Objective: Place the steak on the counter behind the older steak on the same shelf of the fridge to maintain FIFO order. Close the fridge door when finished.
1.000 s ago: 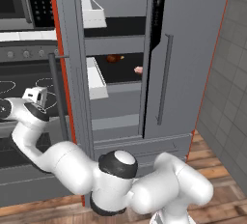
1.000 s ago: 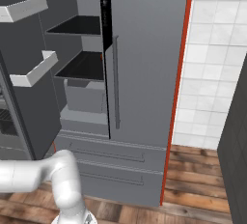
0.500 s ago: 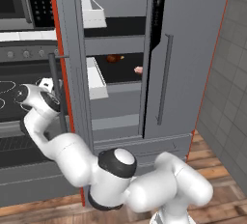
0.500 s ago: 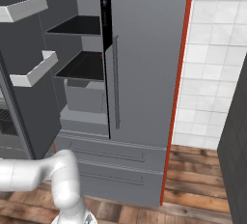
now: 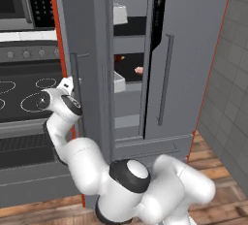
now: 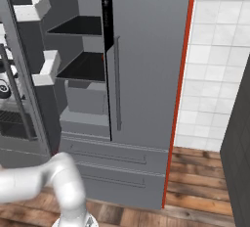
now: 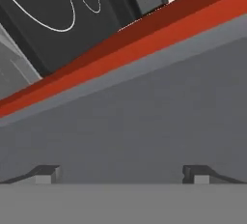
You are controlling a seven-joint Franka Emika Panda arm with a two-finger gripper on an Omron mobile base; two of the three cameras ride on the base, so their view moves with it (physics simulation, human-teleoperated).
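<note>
Smooth grey fridge door (image 5: 87,73) standing ajar; gripper (image 7: 123,174) facing its flat panel, jaws spread wide, gripping nothing. Glossy brown steak (image 5: 119,58) and pale pink older steak (image 5: 139,70) lying on the black shelf (image 6: 85,68).

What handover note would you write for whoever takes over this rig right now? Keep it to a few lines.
Pincer: open, empty, facing the outer face of the fridge door.
Steak: on the shelf, behind the older steak.
Done: steak placed in FIFO order.
Left: push the fridge door shut; it stands partly open.
</note>
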